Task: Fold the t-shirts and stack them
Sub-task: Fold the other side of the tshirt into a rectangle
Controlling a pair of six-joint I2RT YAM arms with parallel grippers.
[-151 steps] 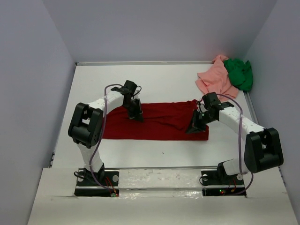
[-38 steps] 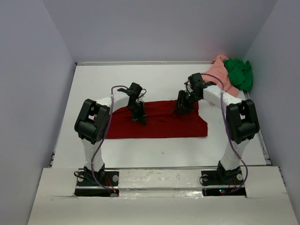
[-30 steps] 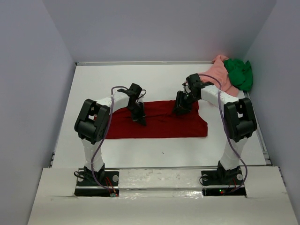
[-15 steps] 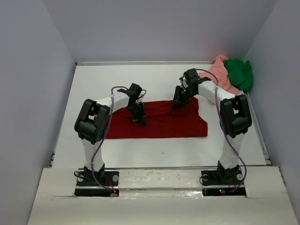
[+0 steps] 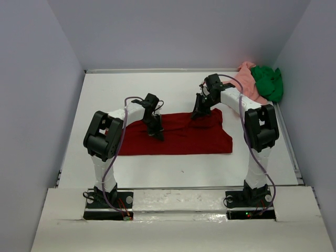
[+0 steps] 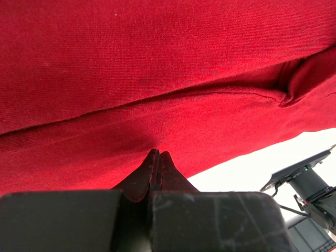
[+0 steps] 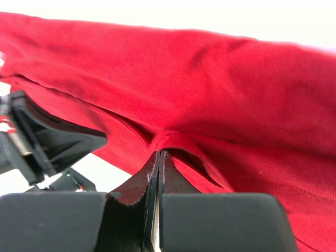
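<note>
The left claw (image 6: 156,155) is shut and resting on a flat stretch of the dark red shirt (image 5: 181,140), and the right claw (image 7: 159,154) nips a raised ridge of the same cloth, which only the wrist views show. From above, that shirt lies spread across the middle of the desk (image 5: 157,89), the right claw at its far edge, while the salmon pink shirt (image 5: 241,86) and bright green shirt (image 5: 268,81) sit heaped in the far right corner.

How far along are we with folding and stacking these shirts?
Done: nothing is stacked yet. The dark red shirt lies as a long flat band and looks partly folded.
In hand: the left gripper and right gripper are both shut, only the right one pinching its cloth.
Left: the salmon pink shirt and green shirt lie crumpled in the far right corner, unfolded.
</note>
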